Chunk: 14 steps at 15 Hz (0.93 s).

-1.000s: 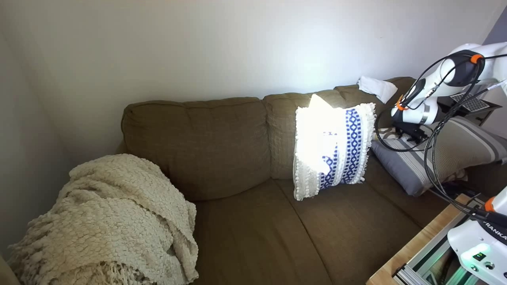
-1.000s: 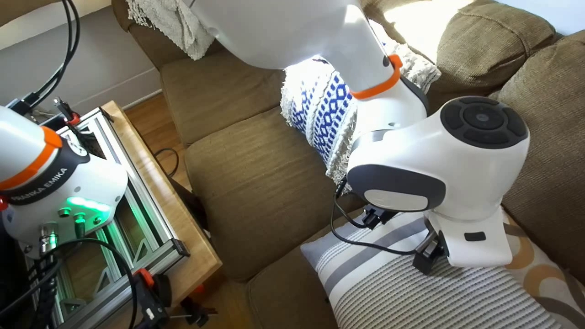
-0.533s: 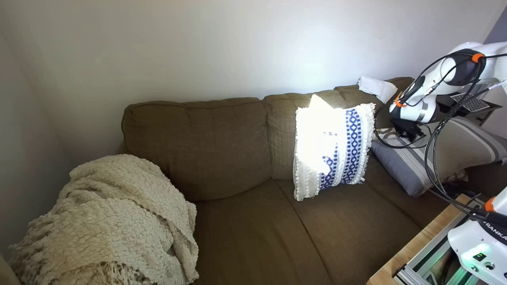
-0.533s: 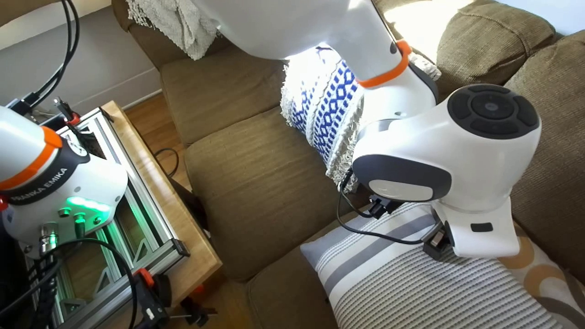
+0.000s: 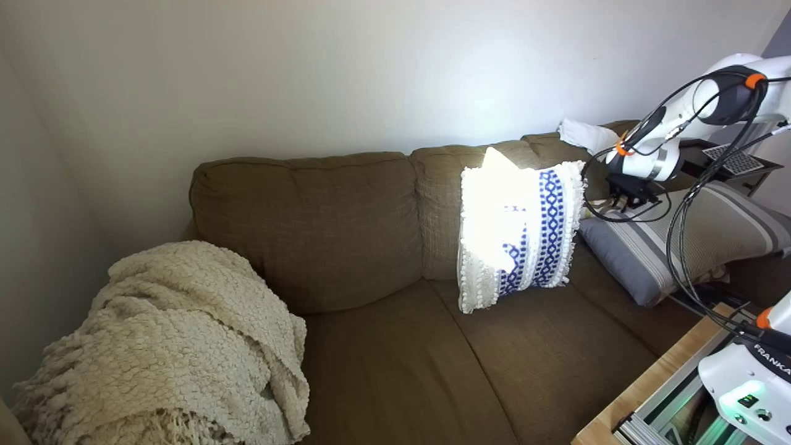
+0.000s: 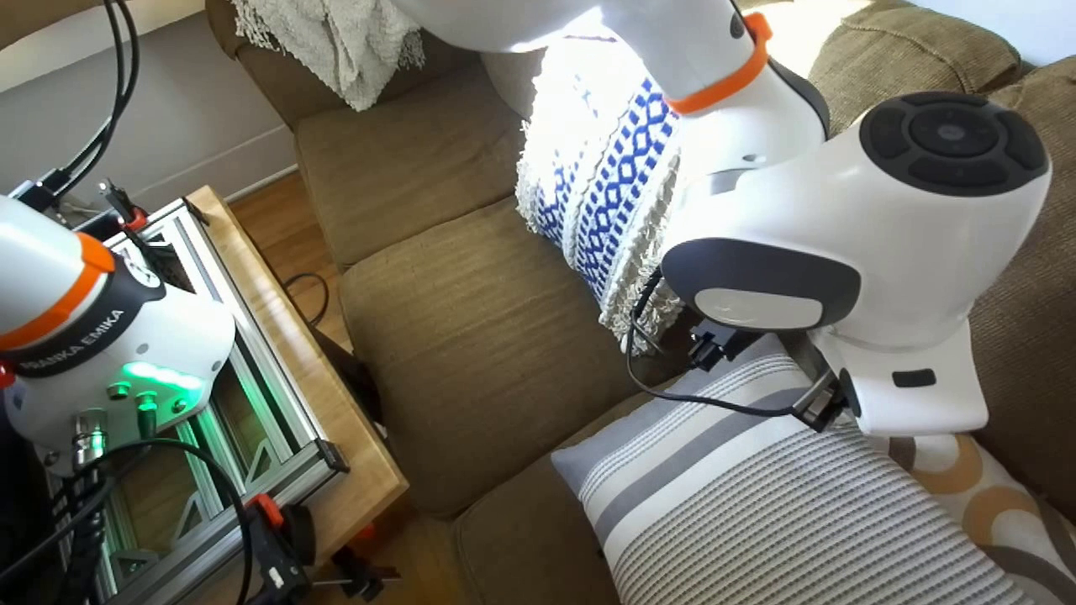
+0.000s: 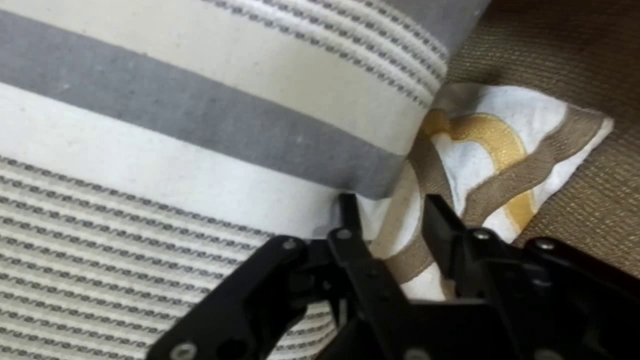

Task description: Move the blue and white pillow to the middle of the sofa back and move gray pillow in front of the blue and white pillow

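Note:
The blue and white pillow (image 5: pixel 534 238) leans upright against the brown sofa back (image 5: pixel 315 235); strong light washes out part of it. It also shows in an exterior view (image 6: pixel 588 202), partly behind the arm. The gray pillow (image 6: pixel 714 512), pale with gray stripes, lies tilted at the sofa's end, over a patterned pillow; it also shows in an exterior view (image 5: pixel 636 259) and in the wrist view (image 7: pixel 150 145). My gripper (image 7: pixel 392 200) is open at the gray pillow's edge. One finger is against or very close to that edge, the other over the patterned pillow.
A white pillow with brown and yellow curves (image 7: pixel 500 150) lies under the gray pillow. A cream blanket (image 5: pixel 185 346) covers the sofa's far end. A white cloth (image 5: pixel 584 136) lies on the sofa back. The robot's wooden stand (image 6: pixel 336 420) is before the sofa. Cables hang from the arm.
The arm and gripper have moved up and toward the sofa back, to the gray pillow's rear edge. More of the gray pillow shows. The pillows have not visibly moved.

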Each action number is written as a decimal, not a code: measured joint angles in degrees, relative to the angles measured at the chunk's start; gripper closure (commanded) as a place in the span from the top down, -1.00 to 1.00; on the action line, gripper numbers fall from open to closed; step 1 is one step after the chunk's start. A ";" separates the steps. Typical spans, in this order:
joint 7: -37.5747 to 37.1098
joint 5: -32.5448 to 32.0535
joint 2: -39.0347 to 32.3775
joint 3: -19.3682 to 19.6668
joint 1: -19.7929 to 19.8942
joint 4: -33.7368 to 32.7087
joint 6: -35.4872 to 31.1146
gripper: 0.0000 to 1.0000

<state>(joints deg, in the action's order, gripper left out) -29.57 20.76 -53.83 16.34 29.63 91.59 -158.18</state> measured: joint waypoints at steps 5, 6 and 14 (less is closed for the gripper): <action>0.72 0.00 1.08 -1.63 -0.85 -0.94 9.02 1.00; 0.98 0.00 1.03 -1.71 -0.84 -1.50 11.98 1.00; 2.23 -5.80 -2.08 3.07 -0.70 -7.53 26.81 1.00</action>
<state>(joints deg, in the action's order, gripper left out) -27.34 14.96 -55.91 19.41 28.92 84.06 -131.37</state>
